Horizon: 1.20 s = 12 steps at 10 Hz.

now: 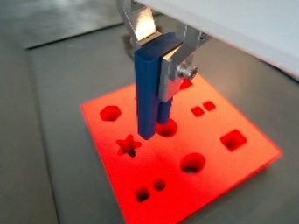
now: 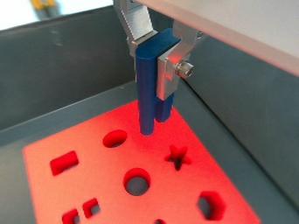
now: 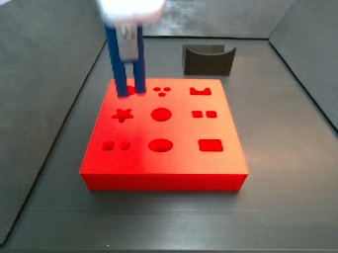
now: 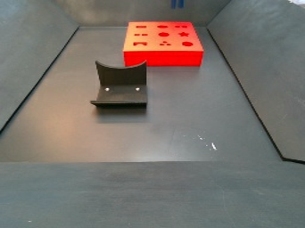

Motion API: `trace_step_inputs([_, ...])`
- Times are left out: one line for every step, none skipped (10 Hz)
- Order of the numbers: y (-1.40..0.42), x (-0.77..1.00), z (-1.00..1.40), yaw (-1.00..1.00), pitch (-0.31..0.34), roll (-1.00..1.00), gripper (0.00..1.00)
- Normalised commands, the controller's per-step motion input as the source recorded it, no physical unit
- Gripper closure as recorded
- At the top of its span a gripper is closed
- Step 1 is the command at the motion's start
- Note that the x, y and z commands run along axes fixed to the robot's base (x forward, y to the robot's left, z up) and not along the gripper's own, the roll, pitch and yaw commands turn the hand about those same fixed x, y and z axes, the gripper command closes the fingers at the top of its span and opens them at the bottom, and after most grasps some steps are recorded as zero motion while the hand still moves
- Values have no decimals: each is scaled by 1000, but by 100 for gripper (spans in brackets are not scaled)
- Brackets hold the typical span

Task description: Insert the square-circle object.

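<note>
My gripper (image 1: 162,59) is shut on the square-circle object (image 1: 149,87), a long blue piece held upright between the silver fingers; both also show in a wrist view, the gripper (image 2: 158,57) and the piece (image 2: 149,87). The red block (image 1: 239,166) with several shaped holes lies below. In a side view the blue piece (image 3: 123,61) hangs from the gripper (image 3: 129,14) with its lower end well above the block's left part (image 3: 122,97). It does not touch the block.
The fixture (image 3: 208,59) stands on the dark floor behind the red block, and in front of the block (image 4: 167,55) in a side view (image 4: 119,86). Grey bin walls (image 3: 303,89) enclose the floor on all sides.
</note>
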Motion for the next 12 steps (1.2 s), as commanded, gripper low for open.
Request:
trace_step_inputs([-294, 0, -463, -866, -37, 0, 100])
trace_step_inputs([-289, -63, -463, -786, -37, -57, 100])
trace_step_inputs([-306, -89, -457, -751, -59, -81, 100])
trace_step_inputs([-366, -86, -360, -720, -33, -26, 100])
trace_step_inputs([-206, -123, -234, -706, -39, -49, 100])
trace_step_inputs([0, 0, -166, -123, 0, -21, 100])
trace_step_inputs([0, 0, -183, -43, 0, -13, 100])
trace_step_inputs([0, -29, -223, 0, -44, -181, 100])
trace_step_inputs([-60, -66, -209, 0, -73, -249, 100])
trace_step_inputs([-103, -123, -143, 3, -77, -213, 100])
trace_step_inputs([0, -140, -57, 0, -76, -177, 100])
trace_step_inputs([0, -151, -69, 0, -67, -91, 100])
